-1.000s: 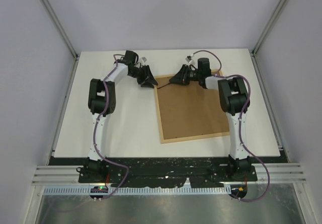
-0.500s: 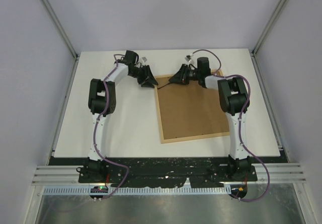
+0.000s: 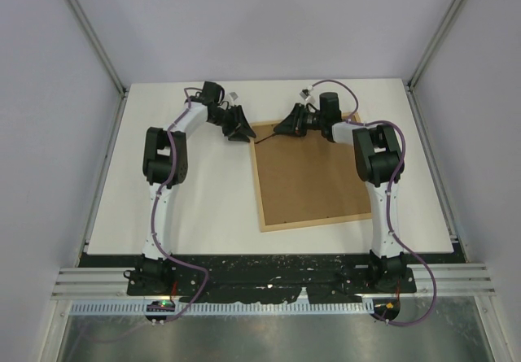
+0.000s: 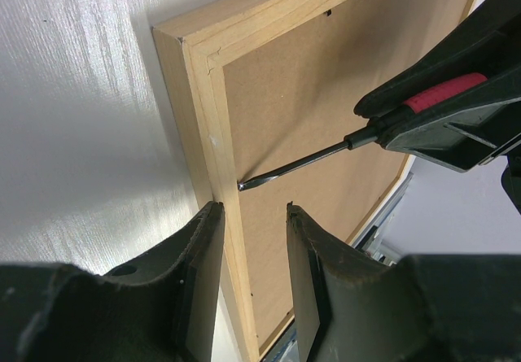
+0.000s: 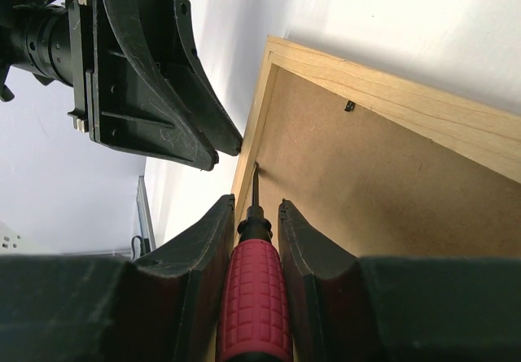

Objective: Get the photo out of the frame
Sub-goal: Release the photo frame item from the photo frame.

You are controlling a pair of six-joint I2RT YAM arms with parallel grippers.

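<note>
Top external view: the frame [image 3: 309, 175] is lying face down on the white tabletop [image 3: 195, 207], right of centre, with its brown backing board [image 3: 313, 171] facing up.
Photo: no print is showing in any view; I am judging that it is lying under the backing board, inside the frame.
Right pincer: the right pincer [image 5: 256, 203] is gripping the red handle of a screwdriver [image 5: 254, 297], and its jaws are clamping the handle from both sides.
Screwdriver axis: the shaft is running from right to left across the far end of the frame. Its tip is pressing into the seam where the backing board is meeting the left rail [image 4: 191, 93], near the far left corner.
Left pincer: the left pincer [image 4: 254, 209] is standing with jaws apart and holding nothing. One finger is sitting at the outer edge of the left rail and the other over the board. I cannot tell whether it is touching the wood.
Key relation: both pincers are meeting at the same far left corner from opposite sides. The left arm is coming from outside the frame and the right arm is reaching over it.
Likely next move: prying the board up along that left seam is looking like the step in hand, with the left pincer nearer for bracing the rail.
Risk: the tip is sitting very near the left fingers, so a slip is looking possible.
</note>
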